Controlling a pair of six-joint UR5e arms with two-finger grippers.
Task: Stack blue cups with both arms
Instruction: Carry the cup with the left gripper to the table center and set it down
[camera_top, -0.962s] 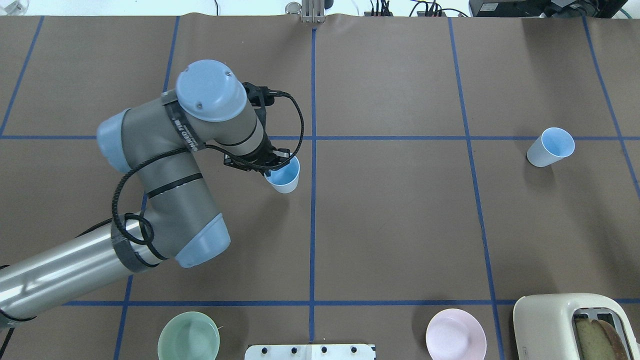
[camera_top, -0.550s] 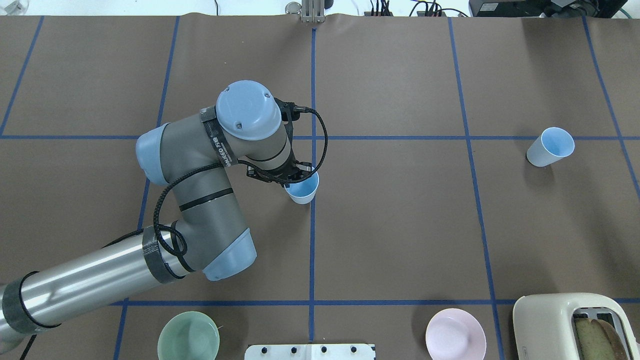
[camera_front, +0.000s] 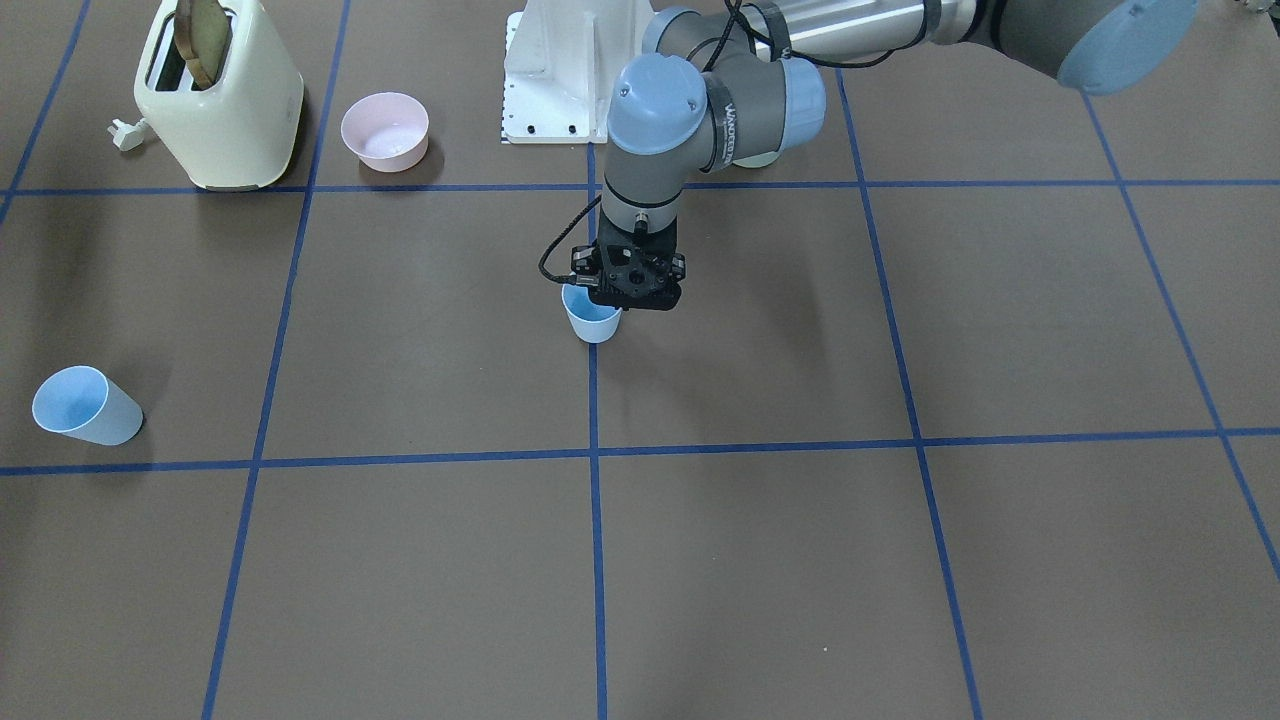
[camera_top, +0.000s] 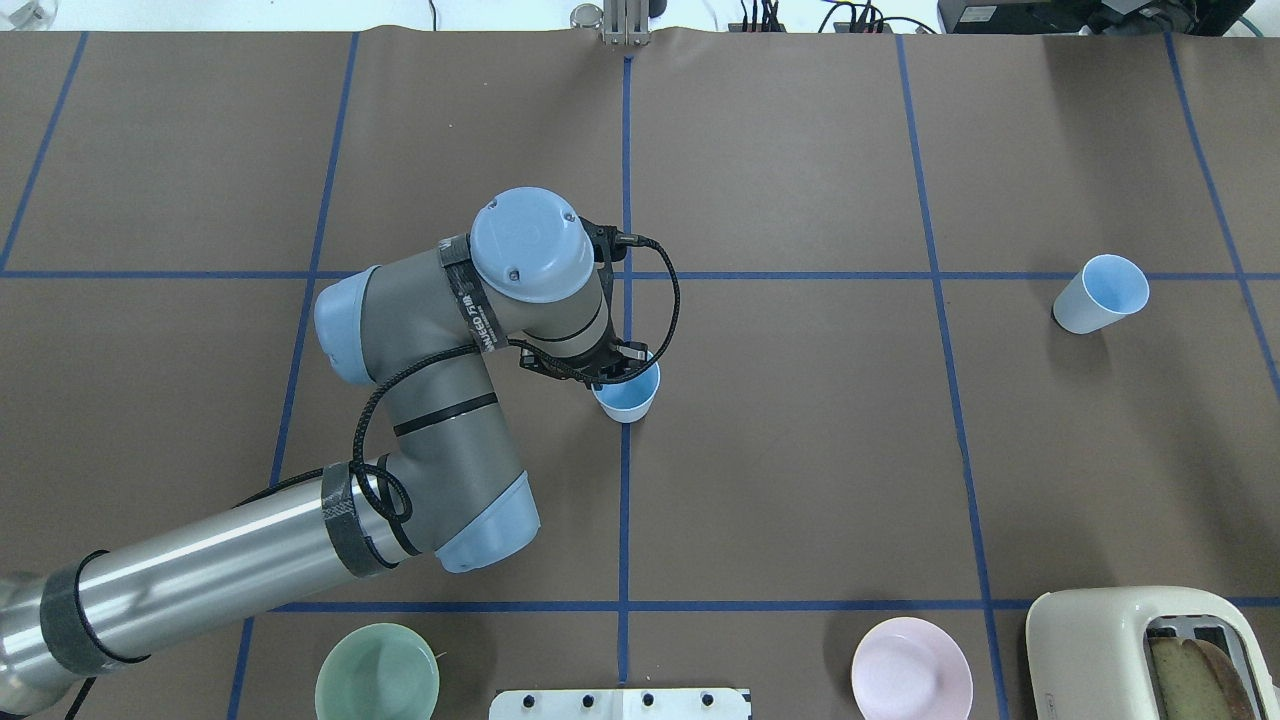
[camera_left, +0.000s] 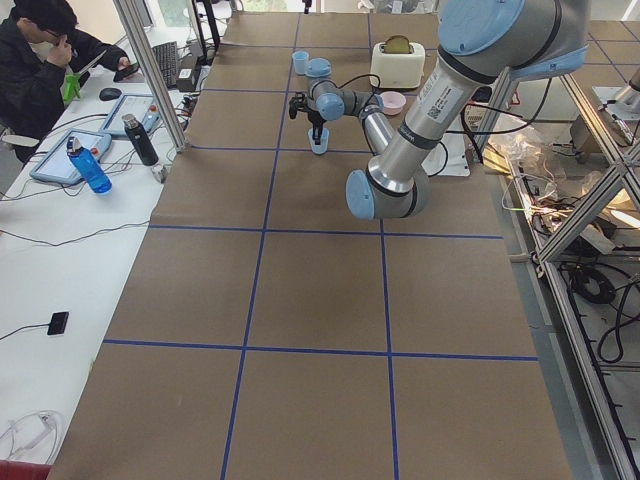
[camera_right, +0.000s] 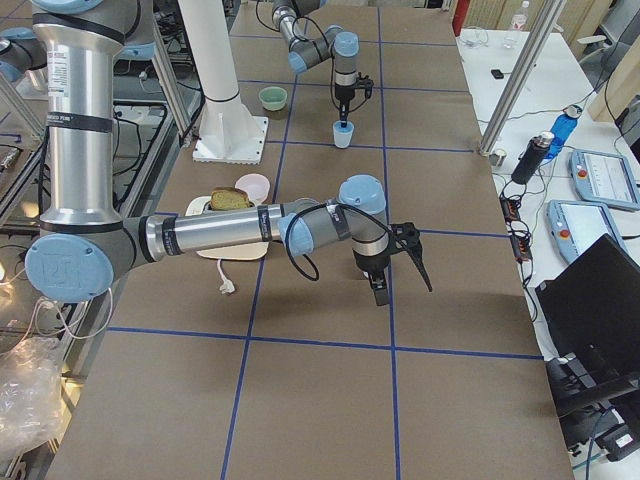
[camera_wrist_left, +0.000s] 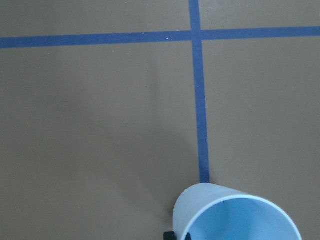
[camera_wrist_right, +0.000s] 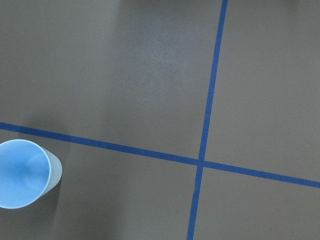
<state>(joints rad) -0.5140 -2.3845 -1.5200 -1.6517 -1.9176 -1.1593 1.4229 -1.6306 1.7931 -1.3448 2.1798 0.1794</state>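
Observation:
My left gripper is shut on the rim of one blue cup and holds it upright, low over the table's centre line. It also shows in the front view with the cup, whose rim fills the bottom of the left wrist view. The second blue cup stands alone at the far right, and shows in the front view and the right wrist view. My right gripper shows only in the right side view; it is open.
A cream toaster with bread, a pink bowl and a mint-green bowl stand along the near edge, either side of the white pedestal base. An operator sits at a side desk.
My left arm has carried the blue cup to the right and nearer the robot, from left of the centre line onto it. The second cup has not moved.

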